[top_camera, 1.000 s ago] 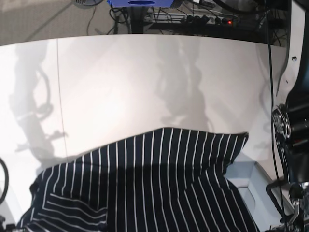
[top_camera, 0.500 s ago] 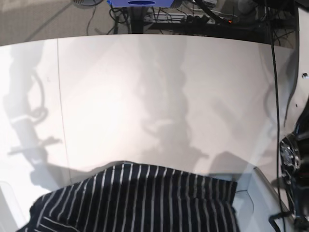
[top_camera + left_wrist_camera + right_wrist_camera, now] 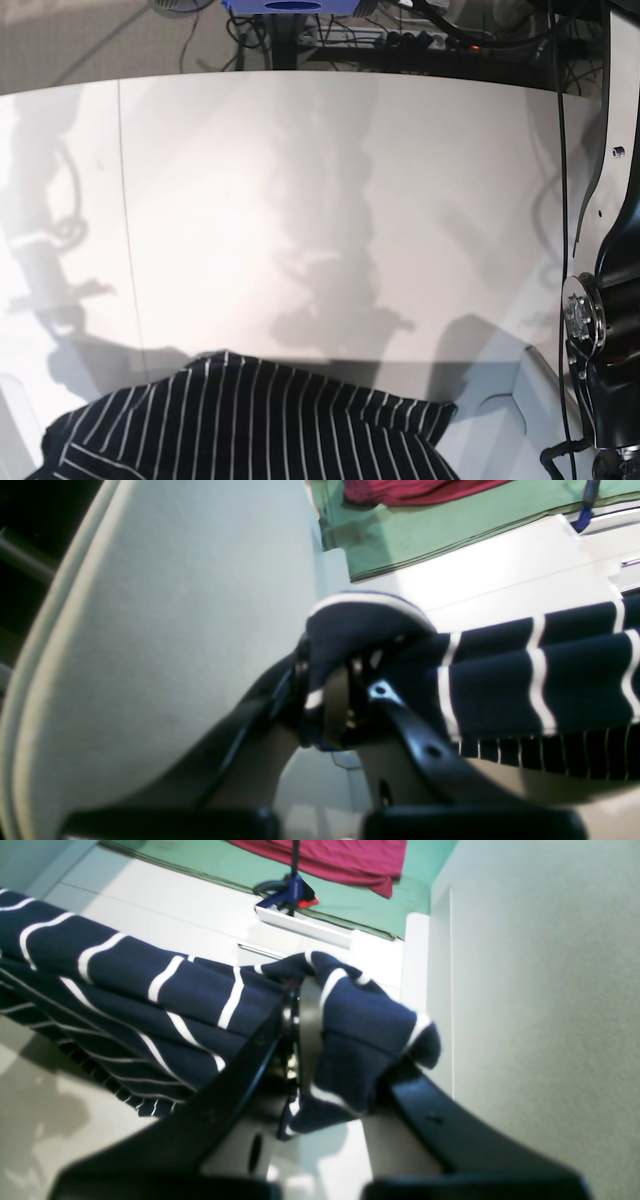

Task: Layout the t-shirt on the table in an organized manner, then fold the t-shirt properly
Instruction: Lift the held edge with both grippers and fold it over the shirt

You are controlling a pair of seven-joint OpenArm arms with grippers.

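Observation:
The t-shirt [image 3: 250, 425], dark navy with thin white stripes, shows only at the bottom edge of the base view, over the near part of the white table [image 3: 300, 200]. In the left wrist view my left gripper [image 3: 332, 690] is shut on a bunched corner of the t-shirt [image 3: 525, 680], which stretches off to the right. My right gripper [image 3: 312, 1035] is likewise shut on a bunched corner of the t-shirt [image 3: 165, 990], and there the cloth runs off to the left. Neither pair of fingertips shows in the base view.
A thin dark seam [image 3: 127, 220] runs down the table's left part. Cables and a power strip [image 3: 430, 40] lie beyond the far edge. The left arm's body [image 3: 605, 330] stands at the right. Green cloth [image 3: 350, 890], red cloth [image 3: 345, 860] and a blue clamp [image 3: 292, 890] lie beyond.
In the base view the shirt's upper edge has dropped steadily toward the near edge, baring more table. The arm at the right has shifted, and the shadows have moved.

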